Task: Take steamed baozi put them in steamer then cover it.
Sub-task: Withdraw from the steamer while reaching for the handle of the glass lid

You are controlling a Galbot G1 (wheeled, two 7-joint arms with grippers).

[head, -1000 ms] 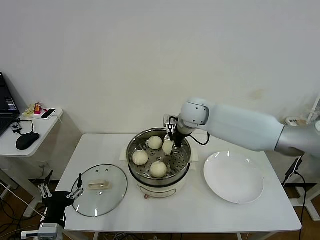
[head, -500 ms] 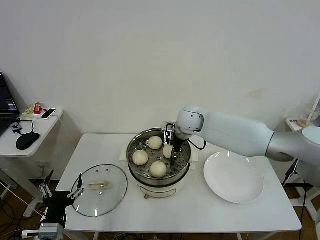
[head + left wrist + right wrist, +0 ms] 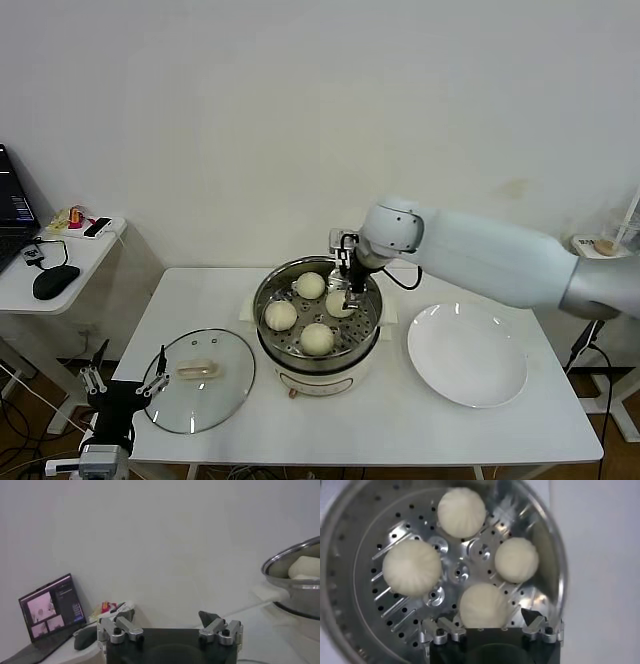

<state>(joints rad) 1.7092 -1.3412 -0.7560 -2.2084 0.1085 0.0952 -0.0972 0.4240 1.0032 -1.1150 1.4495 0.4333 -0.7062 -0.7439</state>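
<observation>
The steamer (image 3: pixel 300 368) stands mid-table with several baozi on its perforated tray (image 3: pixel 395 525). My right gripper (image 3: pixel 350 291) hangs open just above the right-hand baozi (image 3: pixel 337 304). In the right wrist view that baozi (image 3: pixel 483 604) lies free on the tray between the spread fingers (image 3: pixel 534 620) of the right gripper (image 3: pixel 489 622). Other baozi (image 3: pixel 412 568) (image 3: pixel 461 511) (image 3: pixel 516 559) sit around it. The cover (image 3: pixel 198 380) lies flat on the table to the steamer's left. My left gripper (image 3: pixel 125 385) is parked open off the table's front left corner.
An empty white plate (image 3: pixel 467 353) lies right of the steamer. A side table (image 3: pixel 70 255) at far left carries a laptop (image 3: pixel 50 607) and a mouse (image 3: pixel 55 281). The left wrist view shows the left gripper (image 3: pixel 166 616) with the steamer's rim (image 3: pixel 295 562) beyond it.
My right gripper lowered a baozi onto the tray, opened and let it go. It now stands a little higher above it. The left arm has not moved.
</observation>
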